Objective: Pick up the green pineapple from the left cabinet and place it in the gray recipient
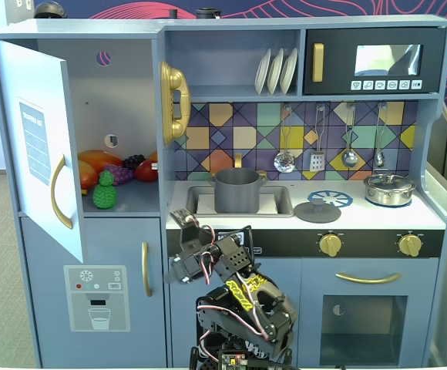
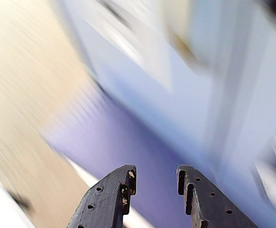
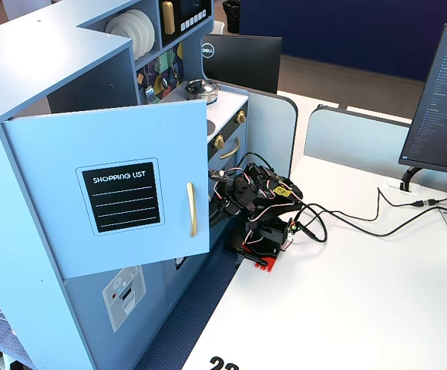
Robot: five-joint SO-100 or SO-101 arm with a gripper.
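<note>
The green pineapple point(image 1: 105, 191) stands upright at the front of the shelf in the left cabinet point(image 1: 123, 92). The cabinet's white door point(image 1: 35, 146) is swung wide open; it also shows in a fixed view point(image 3: 115, 196) with its label. The gray recipient point(image 1: 236, 190) stands in the sink, right of the cabinet. My gripper point(image 1: 181, 225) is low in front of the kitchen, below the counter edge and right of the pineapple. In the blurred wrist view the gripper point(image 2: 156, 178) is open with nothing between its fingers. The pineapple and the recipient are hidden in that view.
Orange, purple and red fruits point(image 1: 119, 171) lie behind the pineapple. A flat gray lid point(image 1: 317, 211) and a steel pot point(image 1: 389, 189) sit on the counter. The folded arm point(image 3: 262, 204) stands on a white table point(image 3: 362, 293), with cables beside it.
</note>
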